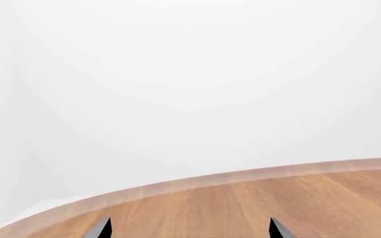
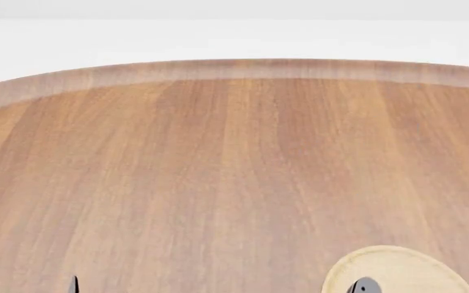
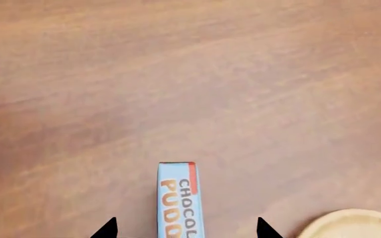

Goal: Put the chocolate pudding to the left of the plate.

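The chocolate pudding (image 3: 177,196) shows only in the right wrist view, as a narrow carton with a light blue lettered face and a red corner, resting on the wooden table (image 3: 190,74). My right gripper (image 3: 186,229) is open, one fingertip on each side of the carton with a gap to both. The plate (image 3: 356,224), a pale tan disc with a thin rim, lies close beside the carton. In the head view the plate (image 2: 402,268) sits at the near right. My left gripper (image 1: 190,229) is open over bare wood, nothing between its fingers.
The round table's far edge (image 2: 234,68) curves across the head view, with white floor behind it. The left wrist view also shows the table edge (image 1: 197,183) well ahead of the left gripper. A dark arm part (image 2: 365,285) overlaps the plate's near rim.
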`<state>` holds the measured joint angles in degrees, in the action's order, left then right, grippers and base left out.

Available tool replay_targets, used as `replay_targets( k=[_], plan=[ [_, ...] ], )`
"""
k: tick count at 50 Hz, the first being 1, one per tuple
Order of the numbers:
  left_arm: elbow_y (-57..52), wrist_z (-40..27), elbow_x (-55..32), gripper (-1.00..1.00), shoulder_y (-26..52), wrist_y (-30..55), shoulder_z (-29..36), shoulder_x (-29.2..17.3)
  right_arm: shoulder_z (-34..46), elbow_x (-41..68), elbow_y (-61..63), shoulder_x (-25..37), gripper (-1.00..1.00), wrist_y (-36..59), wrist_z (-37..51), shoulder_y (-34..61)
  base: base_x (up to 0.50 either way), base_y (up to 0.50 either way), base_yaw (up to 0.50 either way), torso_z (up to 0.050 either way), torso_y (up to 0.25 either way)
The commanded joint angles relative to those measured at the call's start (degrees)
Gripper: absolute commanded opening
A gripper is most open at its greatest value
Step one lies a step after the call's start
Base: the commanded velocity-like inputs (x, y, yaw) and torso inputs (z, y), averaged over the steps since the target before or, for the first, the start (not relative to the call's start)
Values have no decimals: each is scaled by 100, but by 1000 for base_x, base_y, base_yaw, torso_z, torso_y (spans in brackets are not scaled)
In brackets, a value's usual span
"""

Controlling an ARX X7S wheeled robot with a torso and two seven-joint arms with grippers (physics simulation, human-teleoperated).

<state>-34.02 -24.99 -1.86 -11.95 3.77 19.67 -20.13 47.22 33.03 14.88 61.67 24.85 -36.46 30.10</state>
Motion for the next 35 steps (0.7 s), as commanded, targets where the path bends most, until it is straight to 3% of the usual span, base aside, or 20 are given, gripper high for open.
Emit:
replay_targets(
  k=[1,35],
  plan=[
    [-6,-16,7,100,12,16,38,-11,66,-84,-325,-162,100,-153,-29,-93,0,0,0,0,0],
    [38,-60,-7,100,31,-30,107,-59,232,-325,-907,-512,100,-378,-109,-175,0,0,0,0,0]
  ],
)
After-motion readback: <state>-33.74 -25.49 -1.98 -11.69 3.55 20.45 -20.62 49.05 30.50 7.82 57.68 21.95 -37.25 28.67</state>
